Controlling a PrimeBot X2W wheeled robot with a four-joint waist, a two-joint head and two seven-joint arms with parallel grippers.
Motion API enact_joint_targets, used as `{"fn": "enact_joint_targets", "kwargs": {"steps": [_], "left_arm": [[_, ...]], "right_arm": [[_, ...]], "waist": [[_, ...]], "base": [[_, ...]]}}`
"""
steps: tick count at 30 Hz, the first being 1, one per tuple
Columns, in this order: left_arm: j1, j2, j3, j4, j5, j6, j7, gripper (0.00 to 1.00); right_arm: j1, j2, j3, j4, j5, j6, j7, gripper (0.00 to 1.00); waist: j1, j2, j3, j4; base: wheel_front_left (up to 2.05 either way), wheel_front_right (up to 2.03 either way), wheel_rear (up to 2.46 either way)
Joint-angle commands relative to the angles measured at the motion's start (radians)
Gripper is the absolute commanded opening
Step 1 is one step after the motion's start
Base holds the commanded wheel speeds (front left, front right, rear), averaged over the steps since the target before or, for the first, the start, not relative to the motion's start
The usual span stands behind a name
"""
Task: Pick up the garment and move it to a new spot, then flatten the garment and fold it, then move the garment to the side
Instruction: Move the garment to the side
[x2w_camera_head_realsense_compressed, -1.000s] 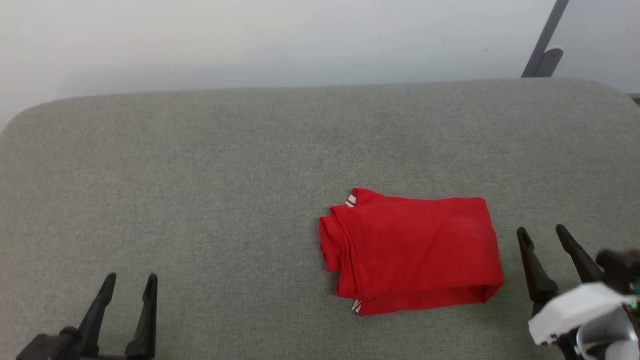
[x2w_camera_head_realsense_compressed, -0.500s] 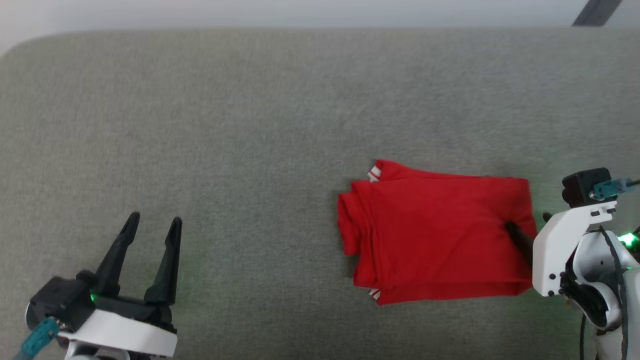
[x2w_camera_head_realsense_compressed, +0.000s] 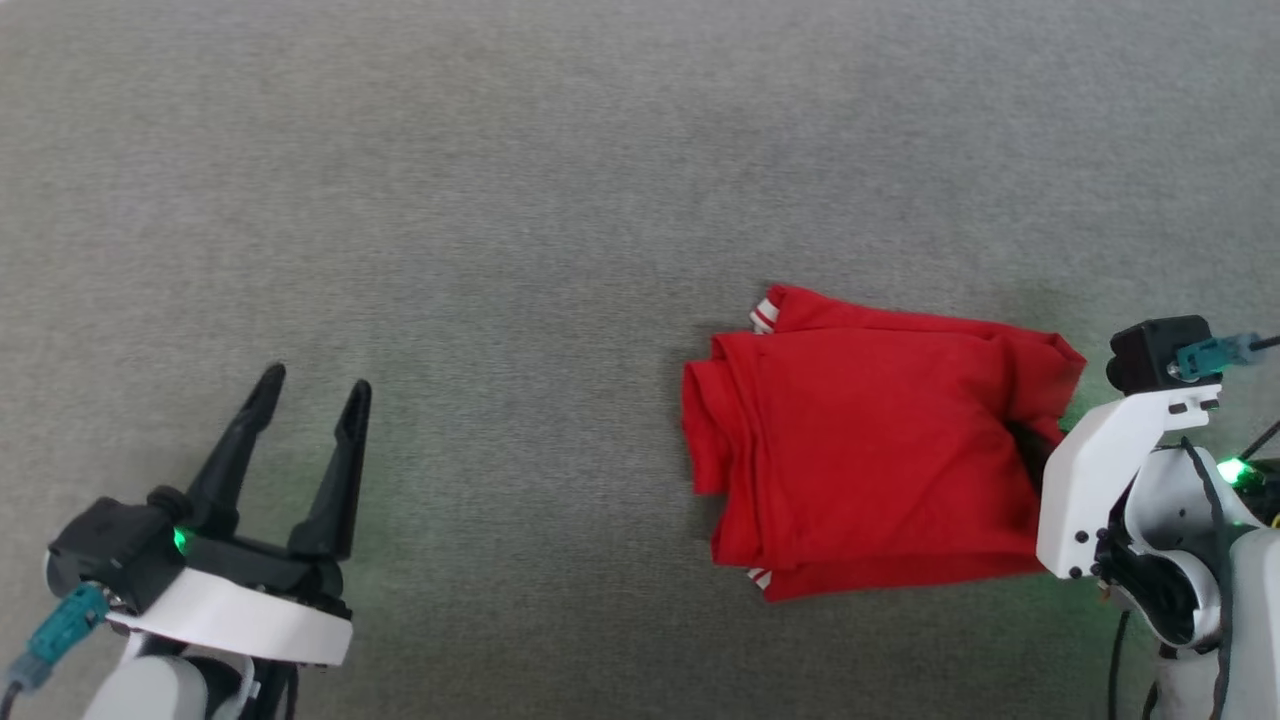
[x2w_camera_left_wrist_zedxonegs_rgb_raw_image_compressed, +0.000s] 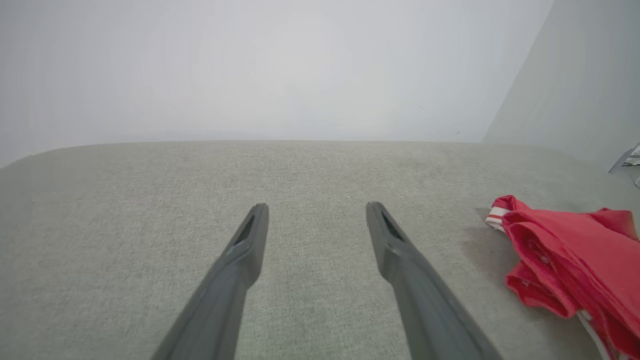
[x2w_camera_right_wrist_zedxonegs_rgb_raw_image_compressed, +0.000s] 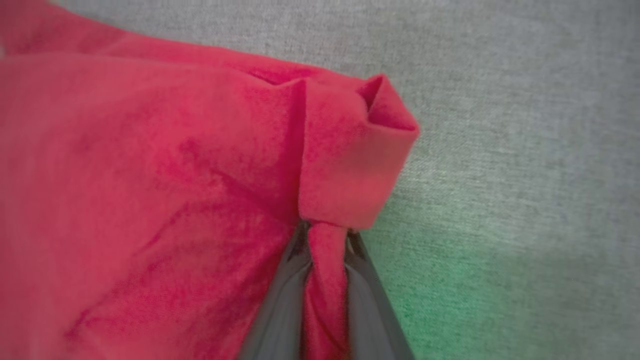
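The garment (x2w_camera_head_realsense_compressed: 870, 450) lies folded into a red rectangle on the grey cushion, with striped trim peeking out at its left corners. My right gripper (x2w_camera_head_realsense_compressed: 1030, 445) reaches into its right edge, and the fabric bunches there. In the right wrist view, my right gripper (x2w_camera_right_wrist_zedxonegs_rgb_raw_image_compressed: 325, 235) is shut on a pinched fold of the garment (x2w_camera_right_wrist_zedxonegs_rgb_raw_image_compressed: 150, 175). Far to the left, my left gripper (x2w_camera_head_realsense_compressed: 310, 385) hovers open over bare cushion. The left wrist view has that gripper (x2w_camera_left_wrist_zedxonegs_rgb_raw_image_compressed: 317, 210) with its fingers spread wide and the garment (x2w_camera_left_wrist_zedxonegs_rgb_raw_image_compressed: 575, 250) off to the right.
A grey fabric cushion (x2w_camera_head_realsense_compressed: 500, 200) spreads under everything. In the left wrist view a pale wall (x2w_camera_left_wrist_zedxonegs_rgb_raw_image_compressed: 300, 65) rises behind the cushion's far edge.
The head camera has tilted down and closer. My right gripper moved onto the garment's right edge and shut on a fold, rumpling that corner. The left gripper stayed open.
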Motion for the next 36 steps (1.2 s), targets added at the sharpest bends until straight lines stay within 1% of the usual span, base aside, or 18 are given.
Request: {"fn": "enact_joint_targets", "kwargs": {"steps": [1, 7, 12, 15, 23, 24, 27, 30, 32, 36], "left_arm": [[-0.017, 0.008, -0.002, -0.007, -0.005, 0.002, -0.005, 1.0], [-0.051, 0.057, -0.016, -0.047, -0.017, 0.002, -0.005, 1.0], [-0.115, 0.108, -0.033, -0.096, -0.029, 0.002, -0.005, 1.0], [-0.17, 0.143, -0.043, -0.122, -0.039, 0.002, -0.005, 1.0], [-0.339, 0.219, -0.069, -0.185, -0.05, 0.002, -0.005, 1.0], [-0.339, 0.219, -0.069, -0.185, -0.05, 0.002, -0.005, 1.0], [-0.385, 0.246, -0.062, -0.205, -0.063, 0.002, -0.005, 1.0], [-0.42, 0.267, -0.054, -0.22, -0.071, 0.002, -0.005, 1.0], [-0.436, 0.279, -0.05, -0.229, -0.075, 0.002, -0.005, 1.0], [-0.453, 0.289, -0.054, -0.237, -0.077, 0.002, -0.005, 1.0]], "right_arm": [[0.019, -0.005, -0.017, 0.011, -0.012, -0.006, -0.005, 0.0], [0.014, 0.001, -0.124, -0.092, -0.018, -0.006, -0.069, 0.0], [0.0, -0.029, -0.268, -0.17, -0.058, -0.006, -0.095, 0.0], [-0.044, -0.038, -0.368, -0.18, -0.084, -0.006, -0.116, 0.0], [-0.212, -0.05, -0.59, -0.104, -0.183, -0.006, -0.232, 0.0], [-0.212, -0.05, -0.59, -0.104, -0.183, -0.006, -0.232, 0.0], [-0.292, -0.073, -0.637, -0.056, -0.241, -0.006, -0.293, 0.0], [-0.367, -0.077, -0.66, -0.015, -0.309, -0.006, -0.343, 0.0], [-0.409, -0.068, -0.664, 0.015, -0.344, -0.006, -0.362, 0.0], [-0.473, -0.069, -0.673, 0.074, -0.418, -0.006, -0.408, 0.0]], "waist": [[0.0, 0.0, 0.012, -0.021], [0.0, 0.0, 0.07, -0.094], [0.0, 0.0, 0.14, -0.148], [0.0, 0.0, 0.188, -0.171], [0.0, 0.0, 0.303, -0.189], [0.0, 0.0, 0.303, -0.189], [0.0, 0.0, 0.343, -0.189], [0.0, 0.0, 0.372, -0.188], [0.0, 0.0, 0.385, -0.187], [0.0, 0.0, 0.398, -0.179]], "base": [[0.0, 0.0, 0.0], [0.0, 0.0, 0.0], [0.0, 0.0, 0.0], [0.0, 0.0, 0.0], [0.0, 0.0, 0.0], [0.0, 0.0, 0.0], [0.0, 0.0, 0.0], [0.0, 0.0, 0.0], [0.0, 0.0, 0.0], [0.0, 0.0, 0.0]]}}
